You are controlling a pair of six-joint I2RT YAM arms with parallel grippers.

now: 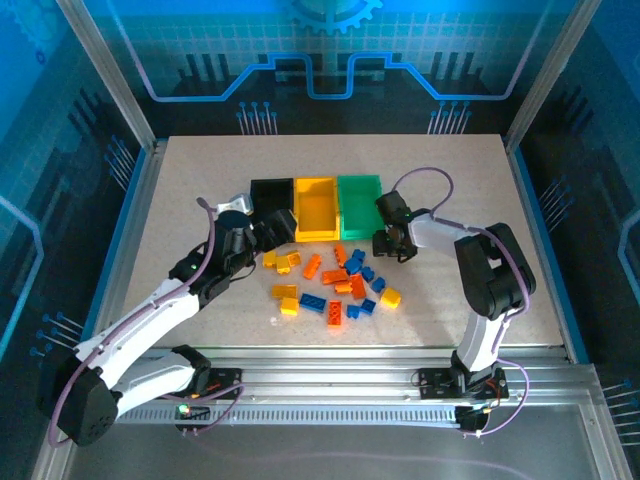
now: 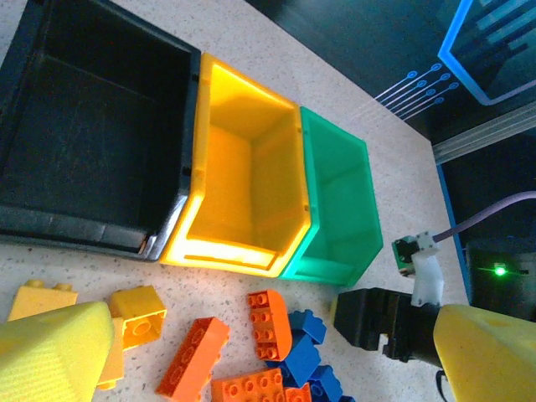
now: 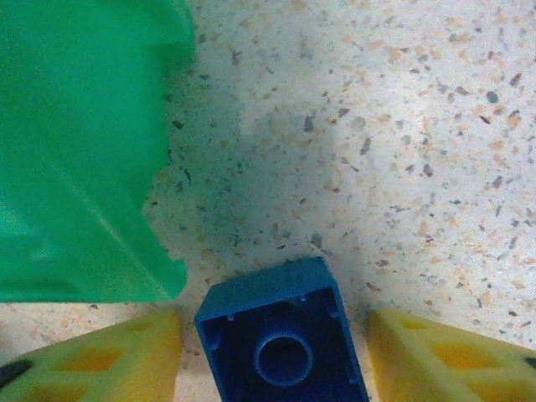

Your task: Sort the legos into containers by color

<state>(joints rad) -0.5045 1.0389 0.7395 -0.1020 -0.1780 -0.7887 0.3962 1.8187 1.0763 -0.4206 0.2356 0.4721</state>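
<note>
Currently your right gripper (image 3: 275, 335) is closing on a blue brick (image 3: 280, 356), whose hollow underside faces the wrist camera, with yellow fingers (image 3: 100, 364) on either side. The green bin (image 3: 75, 151) is the nearest obstacle, just beside the brick to its left. Ahead of it is bare speckled table (image 3: 402, 126). The black bin (image 2: 92, 126), yellow bin (image 2: 243, 167) and green bin stand in a touching row, and I see no bricks inside them. Your left gripper (image 2: 272, 327) is released, fingers spread wide, hovering over the bin-side edge of the loose legos (image 1: 330, 285), in front of the black and yellow bins. Between its fingers lie an orange brick (image 2: 268, 322), blue bricks (image 2: 306, 352) and a yellow brick (image 2: 138, 311), all on the table. The right arm's black wrist (image 2: 377, 322) sits just beyond that cluster, near the green bin's front corner.
</note>
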